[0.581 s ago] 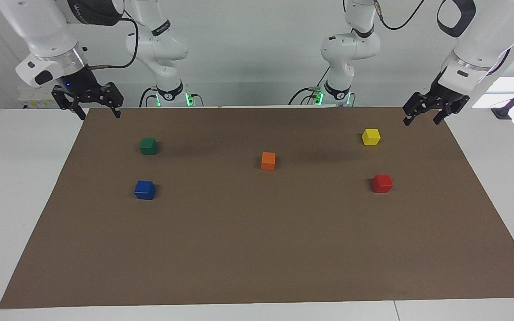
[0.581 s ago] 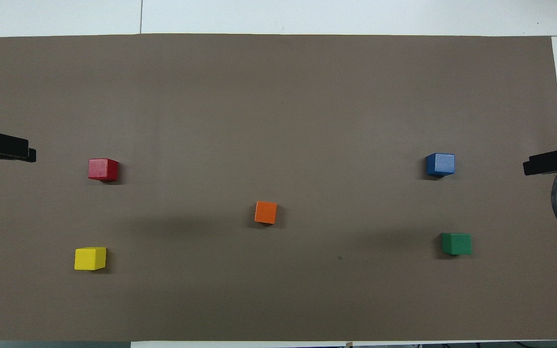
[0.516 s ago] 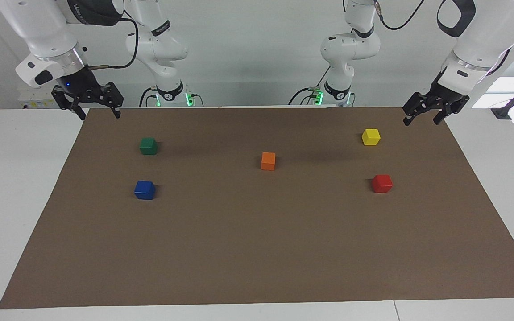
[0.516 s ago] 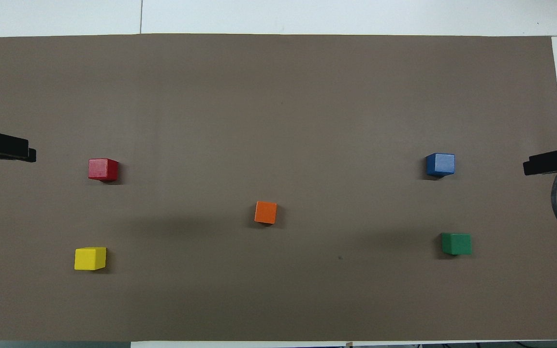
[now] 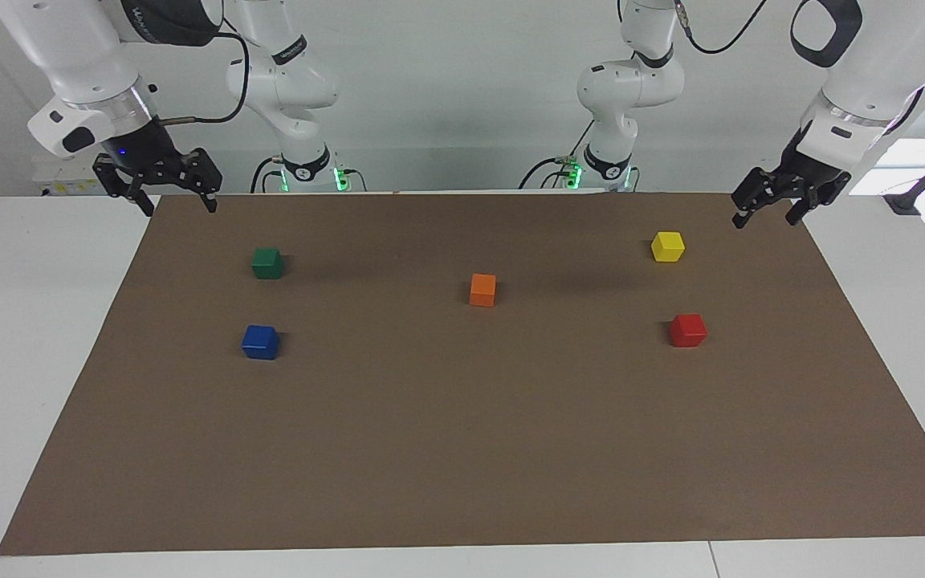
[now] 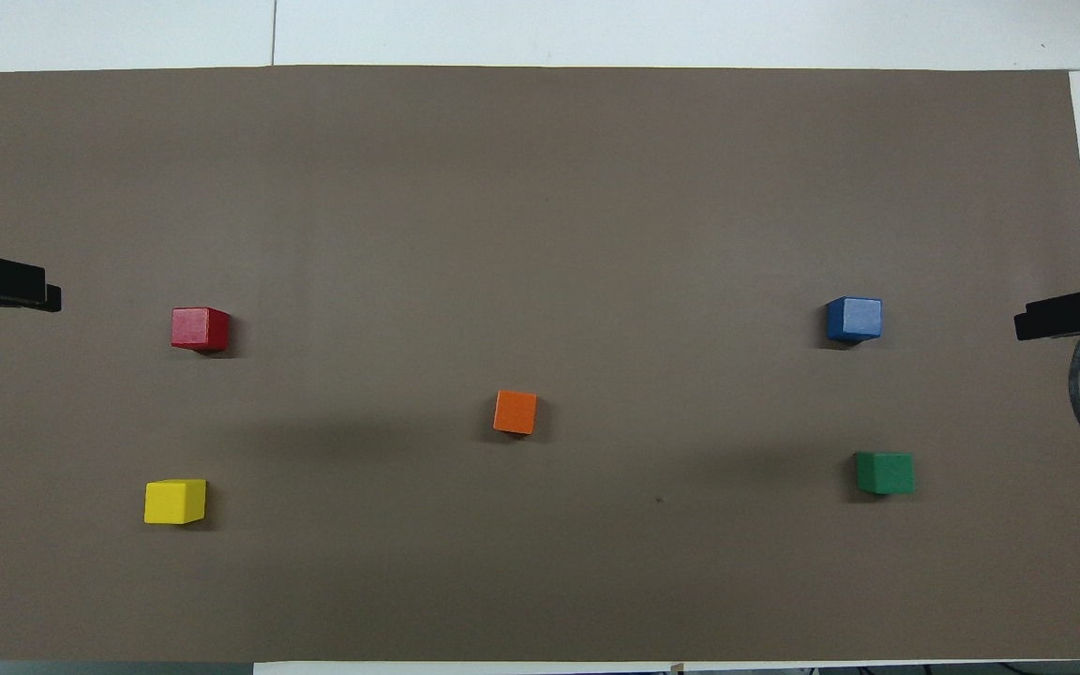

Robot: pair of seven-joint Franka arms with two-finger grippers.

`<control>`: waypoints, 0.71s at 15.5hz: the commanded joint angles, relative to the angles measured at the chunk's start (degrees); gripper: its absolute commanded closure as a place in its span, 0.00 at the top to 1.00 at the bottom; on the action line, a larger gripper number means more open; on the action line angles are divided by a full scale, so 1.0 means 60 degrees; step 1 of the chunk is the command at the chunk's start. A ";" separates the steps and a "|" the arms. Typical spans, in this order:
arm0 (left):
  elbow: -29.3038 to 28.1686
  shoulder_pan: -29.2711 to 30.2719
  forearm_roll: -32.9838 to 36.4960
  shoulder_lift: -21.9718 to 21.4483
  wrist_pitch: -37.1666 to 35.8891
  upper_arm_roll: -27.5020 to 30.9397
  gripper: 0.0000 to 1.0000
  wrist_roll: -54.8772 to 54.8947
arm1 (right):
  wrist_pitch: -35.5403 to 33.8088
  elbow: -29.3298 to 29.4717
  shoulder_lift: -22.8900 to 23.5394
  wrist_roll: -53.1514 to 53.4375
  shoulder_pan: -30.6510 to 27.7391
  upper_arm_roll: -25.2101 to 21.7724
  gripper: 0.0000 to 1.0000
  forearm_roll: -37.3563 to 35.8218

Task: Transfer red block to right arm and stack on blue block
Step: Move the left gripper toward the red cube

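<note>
Left gripper [image 5: 768, 210] slightly farther outward over the mat edge than before.

So it's a white table [image 5: 29, 337] with a big brown mat [image 5: 462, 449] covering most of it, and five cubes sit on the mat, all well apart. Orange cube [image 5: 482, 289] sits mid-mat. Green cube [image 5: 267, 262] and blue block [image 5: 260, 341] are toward the right arm's edge, yellow cube [image 5: 667, 246] and red block [image 5: 687, 330] toward the left arm's, with green and yellow closer to the robots' edge.
</note>
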 commanded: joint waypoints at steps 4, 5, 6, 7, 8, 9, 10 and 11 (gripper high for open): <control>-0.1317 -0.0098 0.0476 0.0597 0.2071 0.0054 1.00 -0.0552 | -0.0245 -0.0225 -0.0198 -0.0351 -0.0353 0.0118 1.00 -0.0170; -0.1317 -0.0157 0.0565 0.1006 0.2465 0.0054 1.00 -0.0392 | -0.0172 -0.0502 -0.0285 -0.0410 -0.0353 0.0118 1.00 -0.0156; -0.1346 -0.0172 0.0609 0.1460 0.2889 0.0054 1.00 -0.0144 | -0.0113 -0.0766 -0.0359 -0.0411 -0.0367 0.0118 1.00 -0.0141; -0.1433 -0.0230 0.0610 0.1842 0.3213 0.0054 1.00 -0.0054 | -0.0011 -0.1015 -0.0360 -0.0411 -0.0353 0.0118 1.00 -0.0126; -0.1622 -0.0260 0.0610 0.2048 0.3651 0.0054 1.00 0.0048 | 0.0309 -0.1279 -0.0345 -0.0425 -0.0353 0.0132 1.00 -0.0126; -0.1856 -0.0260 0.0610 0.2123 0.4018 0.0054 1.00 0.0165 | 0.0660 -0.1644 -0.0359 -0.0440 -0.0353 0.0133 1.00 -0.0010; -0.2207 -0.0274 0.0624 0.2182 0.4428 0.0054 1.00 0.0311 | 0.0997 -0.1967 -0.0360 -0.0585 -0.0353 0.0133 1.00 0.0296; -0.2500 -0.0289 0.0610 0.2211 0.4823 0.0054 1.00 0.0371 | 0.1204 -0.2260 -0.0345 -0.0703 -0.0382 0.0133 1.00 0.0879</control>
